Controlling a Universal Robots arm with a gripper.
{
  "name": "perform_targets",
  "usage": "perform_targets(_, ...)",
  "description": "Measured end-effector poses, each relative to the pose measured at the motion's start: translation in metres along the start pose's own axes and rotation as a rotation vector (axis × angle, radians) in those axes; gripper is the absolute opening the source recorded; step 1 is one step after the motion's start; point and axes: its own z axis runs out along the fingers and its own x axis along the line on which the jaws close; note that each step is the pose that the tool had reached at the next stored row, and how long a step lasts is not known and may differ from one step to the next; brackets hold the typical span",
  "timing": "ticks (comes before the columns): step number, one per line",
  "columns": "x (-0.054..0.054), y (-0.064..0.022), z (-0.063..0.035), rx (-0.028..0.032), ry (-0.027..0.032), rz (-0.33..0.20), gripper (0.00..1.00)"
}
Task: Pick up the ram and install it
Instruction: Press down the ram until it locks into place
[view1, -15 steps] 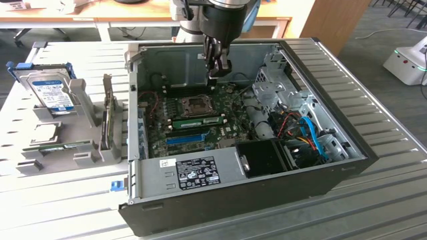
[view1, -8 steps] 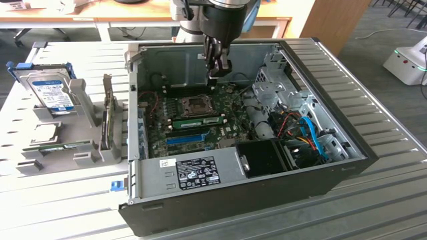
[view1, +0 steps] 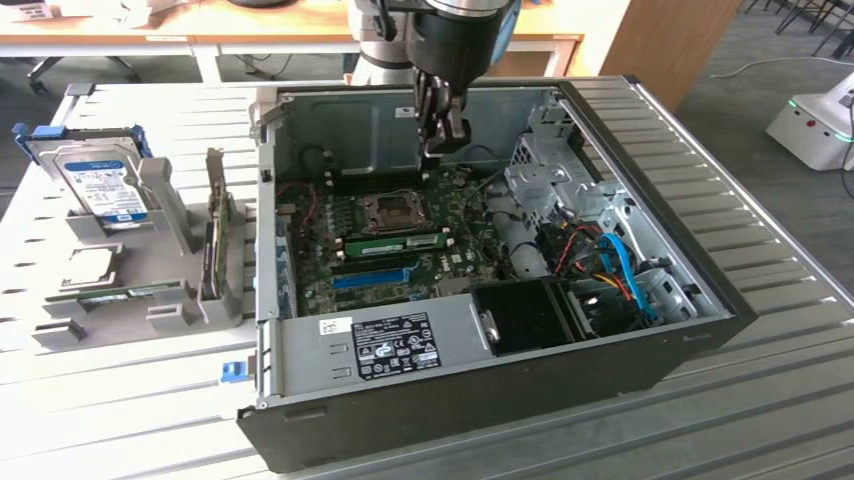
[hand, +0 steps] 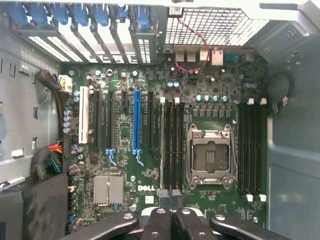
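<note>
— Where's the ram?
— A ram (view1: 400, 243) stands slotted in the board (view1: 454, 262), about seven o'clock from the fingers (view1: 446, 148) in the exterior view, lying nine-to-three. Fingers pressed together, empty.

The case (view1: 350, 125) is matt sheet metal, the claw (hand: 169, 199) perhaps black plastic.

The computer case (view1: 641, 372) sits on the table (view1: 120, 420). The board (view1: 461, 252) lies inside it, with a ram stick (view1: 400, 243) plugged in just in front of the chip socket (view1: 395, 208). On the exterior view's left, a rack (view1: 171, 200) beside the case holds a hard drive (view1: 107, 185).
</note>
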Motion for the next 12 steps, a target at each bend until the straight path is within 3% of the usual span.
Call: perform_targets(12, 0.000, -0.0172, 0.0002, 0.0015, -0.0125, 0.000, 0.11)
